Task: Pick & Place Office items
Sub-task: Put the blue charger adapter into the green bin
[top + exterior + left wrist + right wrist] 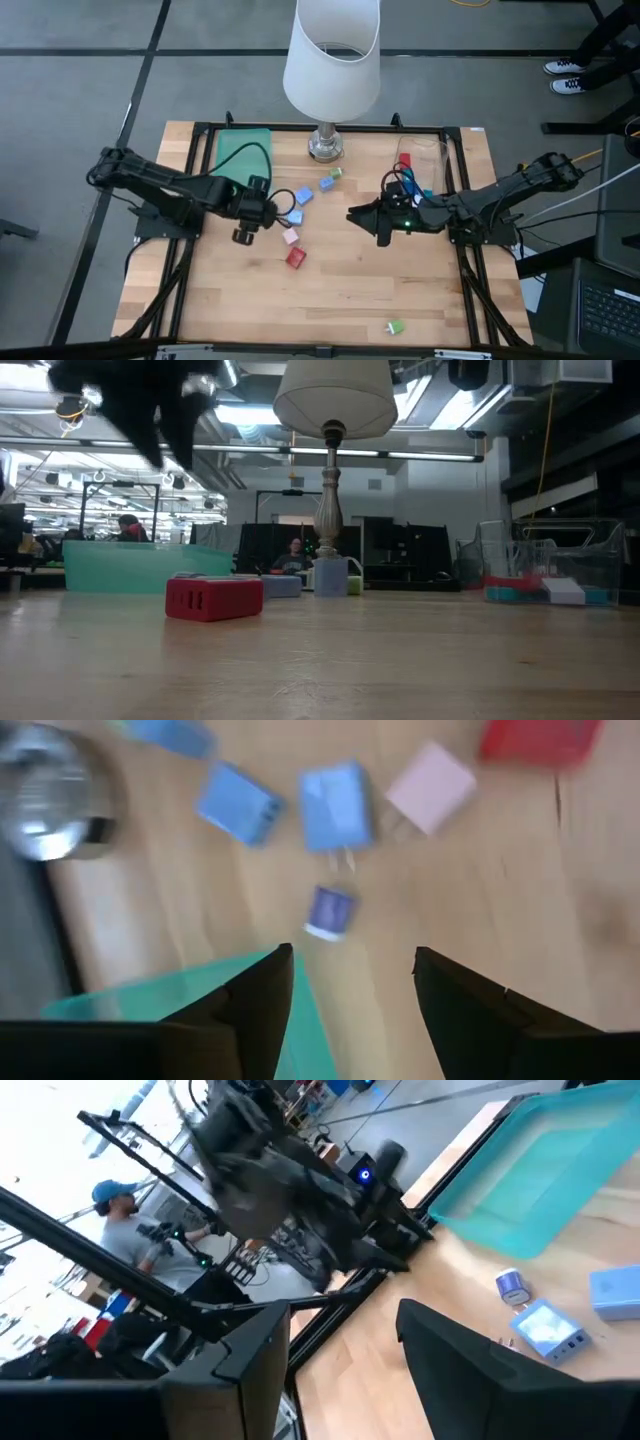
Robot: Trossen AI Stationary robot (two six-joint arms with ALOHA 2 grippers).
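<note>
Green tray [240, 150], tabletop's [330, 300] far-left corner. Left pincer [246, 234], released, empty, hovering just beside tray. Office items [296, 256]: blue, pink, red pieces scattered mid-tabletop; one green piece near front edge. Right pincer [362, 217], released, empty, beside clear bin [428, 160].

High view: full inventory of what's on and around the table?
Lamp: one, white shade, back centre.
Tray: one, green, back left.
Bin: one, clear, back right, red and blue pieces inside.
Blue pieces: at least three, middle, between tray and lamp.
Pink piece: one, middle.
Red piece: one, just in front of the pink one.
Green pieces: two, one near the front edge, another by the lamp.
Person: one, beyond the table.
Left tool: open, empty, left of the blue pieces.
Right tool: open, empty, right of centre.
</note>
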